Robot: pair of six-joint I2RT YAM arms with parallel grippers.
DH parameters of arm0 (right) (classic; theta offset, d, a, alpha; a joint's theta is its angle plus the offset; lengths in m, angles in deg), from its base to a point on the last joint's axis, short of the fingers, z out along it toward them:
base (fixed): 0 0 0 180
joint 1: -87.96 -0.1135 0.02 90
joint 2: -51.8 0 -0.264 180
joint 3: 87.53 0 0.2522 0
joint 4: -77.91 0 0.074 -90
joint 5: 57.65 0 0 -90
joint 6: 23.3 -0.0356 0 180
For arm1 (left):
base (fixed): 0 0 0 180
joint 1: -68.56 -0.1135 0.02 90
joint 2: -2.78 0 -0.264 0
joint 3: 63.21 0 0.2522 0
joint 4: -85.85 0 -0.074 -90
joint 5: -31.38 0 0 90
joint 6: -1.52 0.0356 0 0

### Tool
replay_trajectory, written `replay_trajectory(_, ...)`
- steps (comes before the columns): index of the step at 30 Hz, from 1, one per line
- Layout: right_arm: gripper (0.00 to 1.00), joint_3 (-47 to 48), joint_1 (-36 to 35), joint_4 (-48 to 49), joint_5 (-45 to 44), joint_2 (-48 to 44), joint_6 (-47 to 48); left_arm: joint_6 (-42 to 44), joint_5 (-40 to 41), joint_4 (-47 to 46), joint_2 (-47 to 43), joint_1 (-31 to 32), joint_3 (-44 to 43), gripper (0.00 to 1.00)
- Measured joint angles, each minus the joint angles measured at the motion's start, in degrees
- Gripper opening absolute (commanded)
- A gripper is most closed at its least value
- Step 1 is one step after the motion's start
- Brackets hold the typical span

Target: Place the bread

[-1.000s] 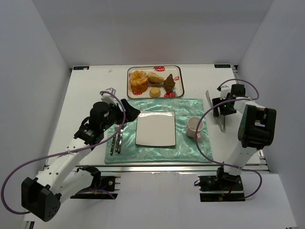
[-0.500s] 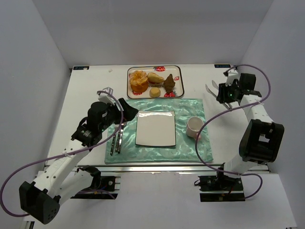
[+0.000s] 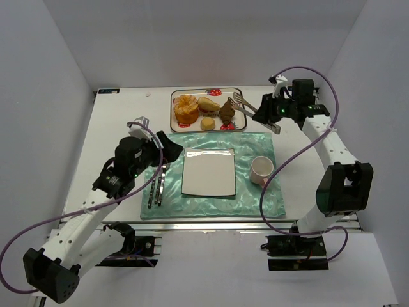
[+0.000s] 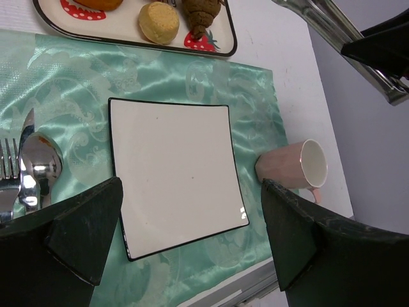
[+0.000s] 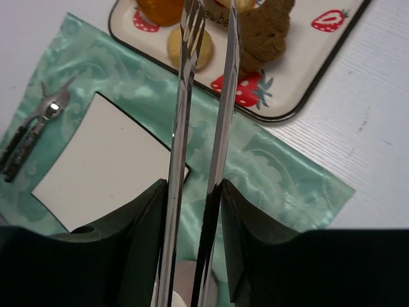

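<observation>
Silver metal tongs (image 3: 252, 110) clamped in right gripper (image 5: 192, 246) | tips just beside small dark brown lumpy bread (image 3: 227, 110), upper centre | left gripper (image 4: 190, 192) spread wide

My tool (image 4: 192, 188) hangs spread wide above the square white plate (image 4: 176, 173) on the green mat (image 4: 77, 83). A pink cup (image 4: 294, 167) is beside the plate, toward the right edge of the counter (image 4: 275, 45). At the far edge, the bread (image 4: 201, 14) sits on its tray (image 4: 220, 25), with metal tongs (image 4: 332, 29) to its right.
</observation>
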Motion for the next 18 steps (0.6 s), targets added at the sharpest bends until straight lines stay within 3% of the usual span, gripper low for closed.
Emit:
replay_trajectory(11,0.47,2.0,-4.9,1.0,5.3,2.4,-8.6,-1.4,2.4,0.6,-3.8,0.0,0.0,0.98)
replay_trajectory(18,0.59,2.0,-5.0,2.3,7.1,2.4,-10.6,-2.2,2.8,1.0,-4.0,0.0,0.0,0.98)
